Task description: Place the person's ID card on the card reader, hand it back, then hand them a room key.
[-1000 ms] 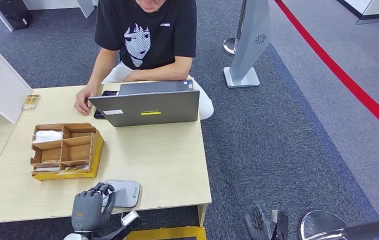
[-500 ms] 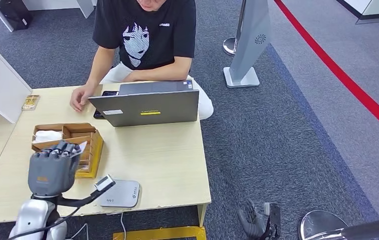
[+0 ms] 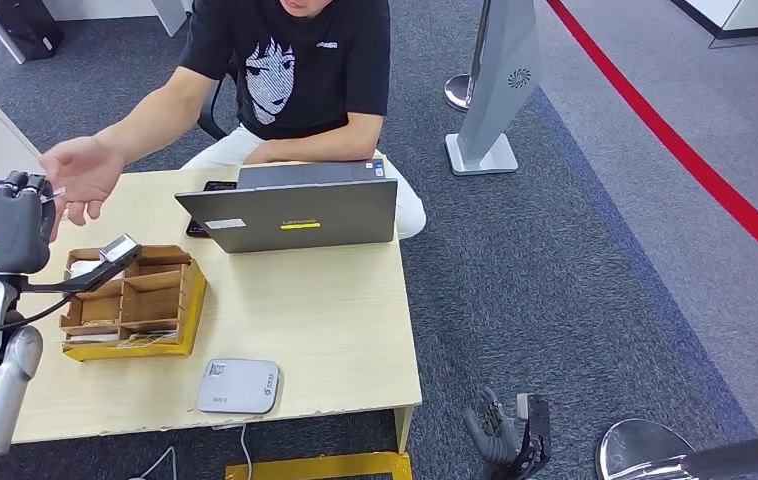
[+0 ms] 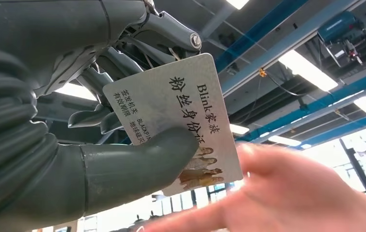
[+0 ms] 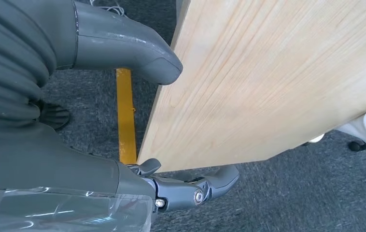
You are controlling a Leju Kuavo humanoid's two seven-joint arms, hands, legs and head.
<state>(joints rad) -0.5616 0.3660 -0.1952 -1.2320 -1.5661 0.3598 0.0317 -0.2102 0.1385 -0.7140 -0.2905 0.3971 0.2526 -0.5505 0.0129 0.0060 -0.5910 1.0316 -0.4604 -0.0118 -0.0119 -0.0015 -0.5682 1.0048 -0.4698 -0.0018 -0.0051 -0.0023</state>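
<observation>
1. Left hand (image 3: pixel 0 225), grey and raised beyond the table's left end, pinches a white printed ID card (image 4: pixel 171 111) between thumb and fingers; the card reads "Blink家族" and "粉丝身份证", with a small group photo near its lower edge.
2. A person's open hand (image 3: pixel 83 170) reaches in just beside the card, palm turned toward it; touching or not, I cannot tell.
3. Right hand (image 3: pixel 500 430) hangs low beside the pale wooden table (image 3: pixel 335 320), holding nothing, fingers loosely apart.
4. On the table, a flat grey card reader (image 3: pixel 239 386) lies near the front edge, next to a brown wooden compartment tray (image 3: pixel 135 300).
5. Farther back stands a grey laptop (image 3: pixel 295 212) marked "Lenovo", the person in a black printed T-shirt (image 3: pixel 285 60) seated behind it.
</observation>
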